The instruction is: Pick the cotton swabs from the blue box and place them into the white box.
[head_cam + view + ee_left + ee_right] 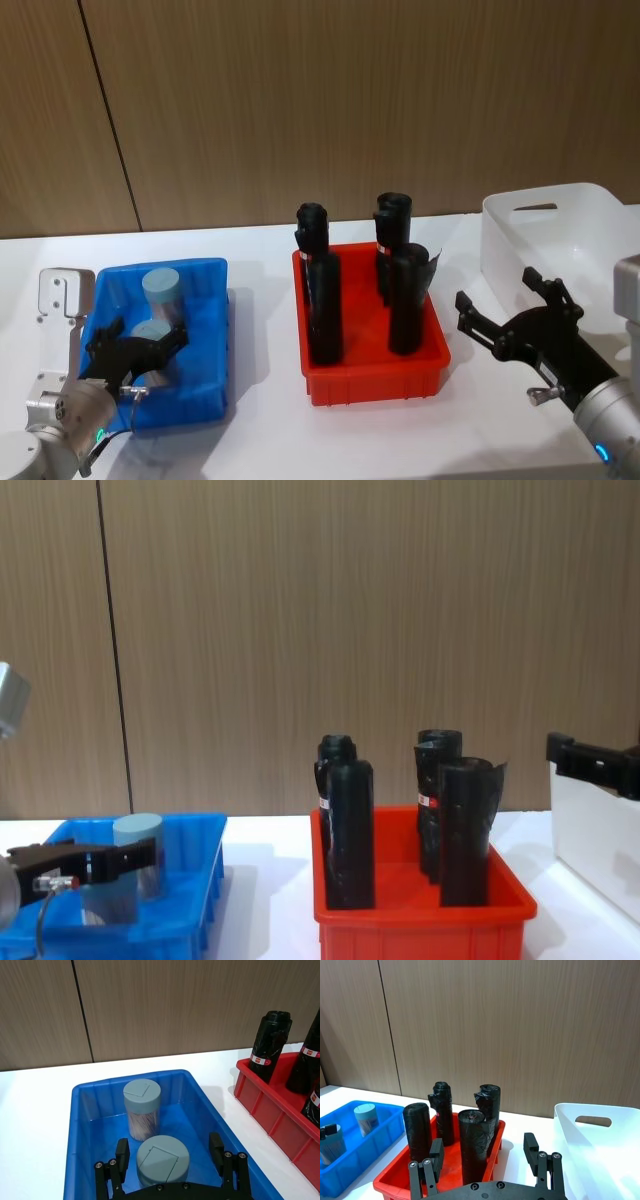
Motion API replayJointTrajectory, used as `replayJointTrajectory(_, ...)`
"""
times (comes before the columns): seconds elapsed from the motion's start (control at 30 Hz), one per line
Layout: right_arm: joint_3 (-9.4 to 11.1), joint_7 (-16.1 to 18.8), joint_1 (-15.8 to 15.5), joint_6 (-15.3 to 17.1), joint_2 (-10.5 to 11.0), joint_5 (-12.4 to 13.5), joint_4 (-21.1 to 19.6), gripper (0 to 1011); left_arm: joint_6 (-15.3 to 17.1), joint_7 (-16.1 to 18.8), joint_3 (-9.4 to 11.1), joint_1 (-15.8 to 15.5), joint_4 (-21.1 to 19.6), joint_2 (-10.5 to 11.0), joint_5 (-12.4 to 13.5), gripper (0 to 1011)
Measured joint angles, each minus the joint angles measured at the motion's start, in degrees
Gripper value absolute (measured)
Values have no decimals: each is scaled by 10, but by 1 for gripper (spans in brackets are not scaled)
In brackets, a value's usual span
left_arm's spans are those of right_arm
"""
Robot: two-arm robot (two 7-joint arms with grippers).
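left gripper [169, 1152]: fingers spread wide, nothing pinched; lowered into the blue box [130, 1079], one finger seen on each side of the near jar, a gap left on both sides
near jar [162, 1160]: cotton swabs, pale blue lid up, stood upright on the box floor, framed between the left fingers [122, 1152]
far jar [142, 1110]: second cotton swab jar, upright, just behind the near one, toward the box's back wall; sticks seen through the clear side
blue box: set on the white table [270, 430] at the robot's left, both jars held inside it
red bin [375, 375]: placed just right of the blue box, near the table's middle
black trash bag rolls [325, 310]: four, stood upright in the red bin, taller than the jars
right gripper [495, 285]: fingers spread apart, nothing held; hung over the table between the red bin and the white box, close to the white box's near corner
white box [600, 215]: set at the robot's right, well apart from the blue box, handle cutout seen near its rim
wall [350, 100]: brown wood panels behind the table
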Motion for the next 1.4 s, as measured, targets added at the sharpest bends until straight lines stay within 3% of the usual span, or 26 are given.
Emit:
replayJointTrajectory(0.57, 0, 0, 0, 0, 0, 0, 0, 1002, 10, -29, 0, -24, 46, -13, 7, 1004)
replayJointTrajectory(0.9, 0, 0, 0, 0, 0, 0, 0, 1002, 11, -34, -1, -28, 58, -16, 8, 784)
replayJointTrajectory(1.0, 0, 0, 0, 0, 0, 0, 0, 1002, 10, -33, -2, -28, 58, -16, 7, 674)
replayJointTrajectory(1.4, 0, 0, 0, 0, 0, 0, 0, 1002, 8, -21, -7, -19, 39, -12, 9, 674)
